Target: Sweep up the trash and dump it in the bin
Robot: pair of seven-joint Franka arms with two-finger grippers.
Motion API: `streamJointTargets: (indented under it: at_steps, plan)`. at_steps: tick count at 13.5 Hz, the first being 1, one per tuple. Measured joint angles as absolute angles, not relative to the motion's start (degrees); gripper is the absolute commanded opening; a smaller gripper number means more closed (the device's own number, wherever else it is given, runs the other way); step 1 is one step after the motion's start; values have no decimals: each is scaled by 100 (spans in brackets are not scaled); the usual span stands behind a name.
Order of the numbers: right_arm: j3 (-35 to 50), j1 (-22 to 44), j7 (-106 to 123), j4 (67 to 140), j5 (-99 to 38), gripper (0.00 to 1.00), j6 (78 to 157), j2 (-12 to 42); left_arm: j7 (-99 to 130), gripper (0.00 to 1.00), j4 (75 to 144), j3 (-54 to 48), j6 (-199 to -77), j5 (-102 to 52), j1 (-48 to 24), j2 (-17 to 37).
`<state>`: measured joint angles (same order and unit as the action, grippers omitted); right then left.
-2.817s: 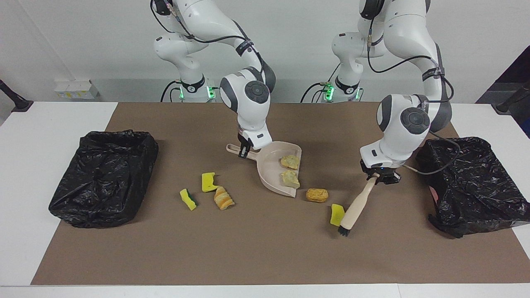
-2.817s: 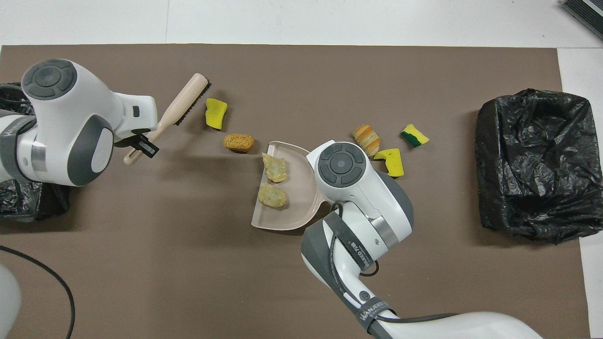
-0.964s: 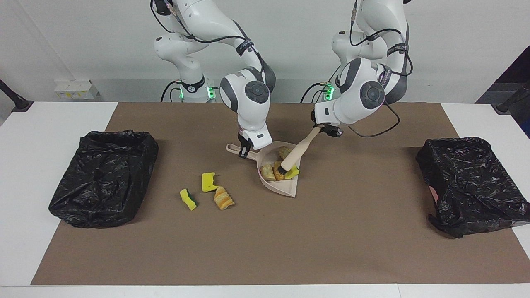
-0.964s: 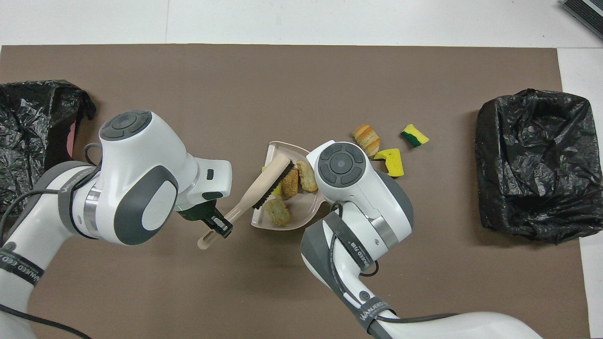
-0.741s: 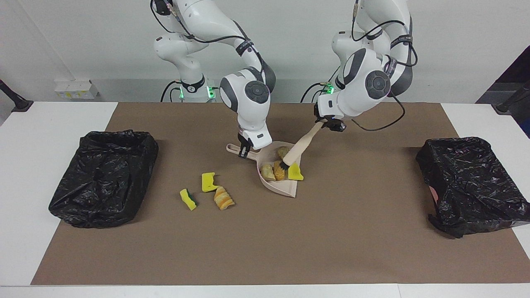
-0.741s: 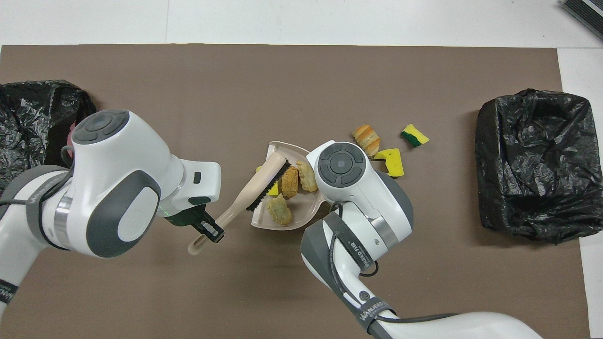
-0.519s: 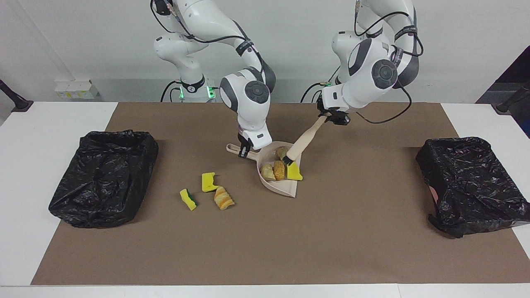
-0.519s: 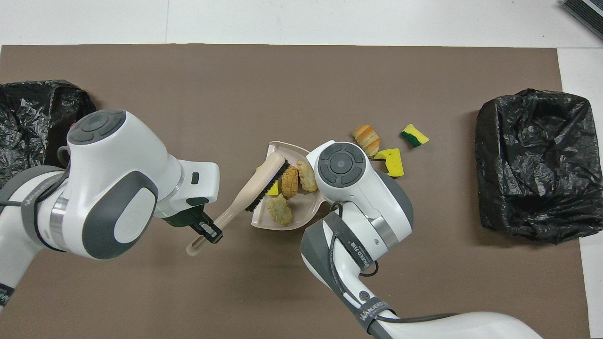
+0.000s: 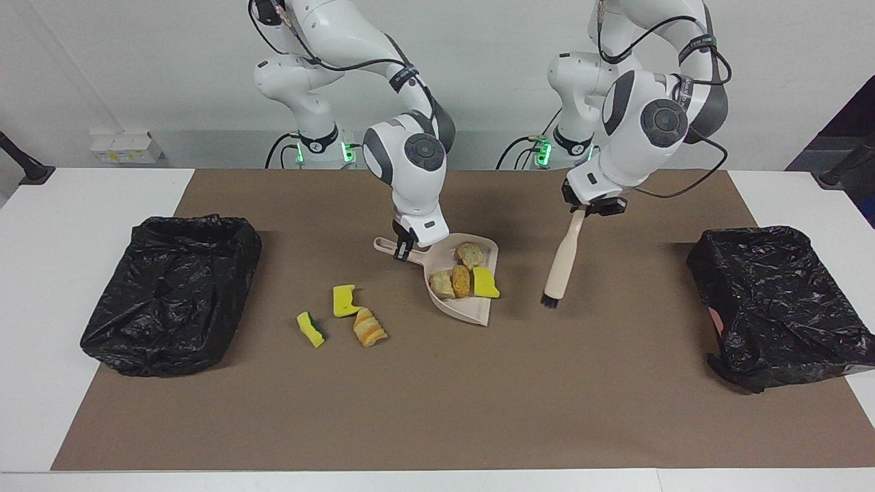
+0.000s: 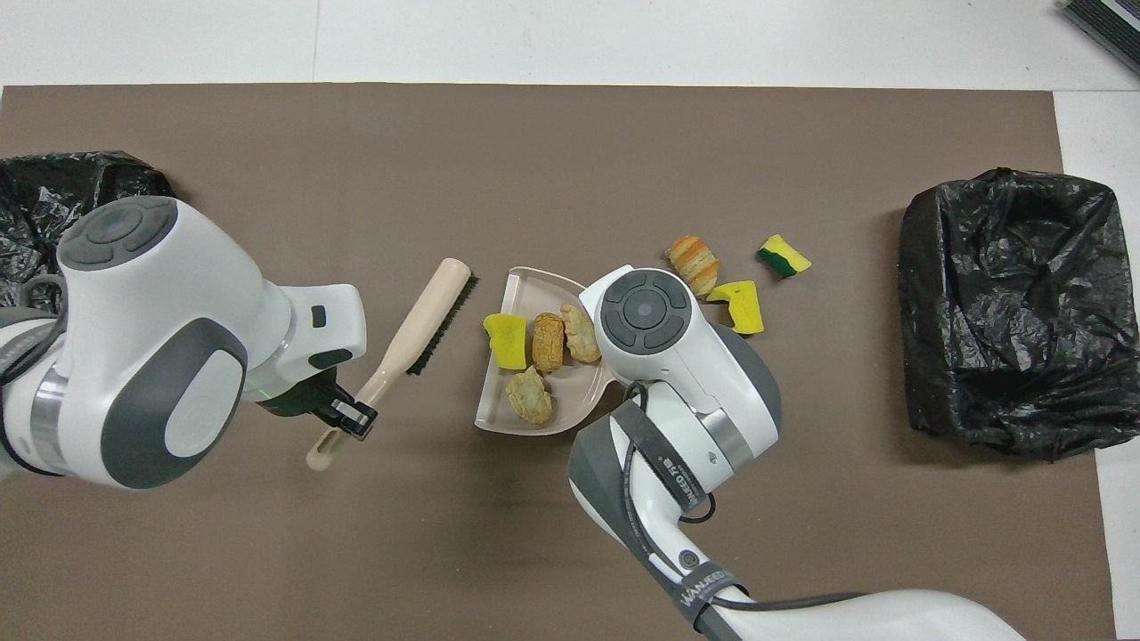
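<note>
Four scraps lay in the beige plastic dustpan, its handle clamped by the right gripper. Three scraps waited on the brown mat beside it, toward the right arm's end. The left gripper, clamped on the wooden-handled brush, hung beside the pan. Both black-lined bins were unfed.

We see four scraps in the dustpan at mid-table, three loose scraps beside it toward the right arm's end, the brush over the mat toward the left arm's end, and one bin at each end.
</note>
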<state>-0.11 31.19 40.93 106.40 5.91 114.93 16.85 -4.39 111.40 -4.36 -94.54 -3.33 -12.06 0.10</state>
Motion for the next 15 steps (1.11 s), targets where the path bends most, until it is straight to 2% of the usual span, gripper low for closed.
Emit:
streamJointTargets:
  at_steps: [5, 8, 11, 15]
  plan:
    - [-11, 3118, 4055, 10641, 589, 0, 11493, 1685, 1531, 0, 11335, -554, -9176, -285, -1463, -406]
    - [-11, 3111, 4043, 10644, 522, 0, 11596, 1690, 2234, 0, 11922, -631, -9367, -339, -1887, -813]
    - [-19, 3057, 4100, 10635, 229, 0, 11819, 1690, 2572, 0, 12899, -646, -9972, -470, -2172, -1428]
    - [-25, 2851, 4482, 10595, 8, 0, 11829, 1444, 2576, 0, 13211, -644, -10035, -617, -2231, -1728]
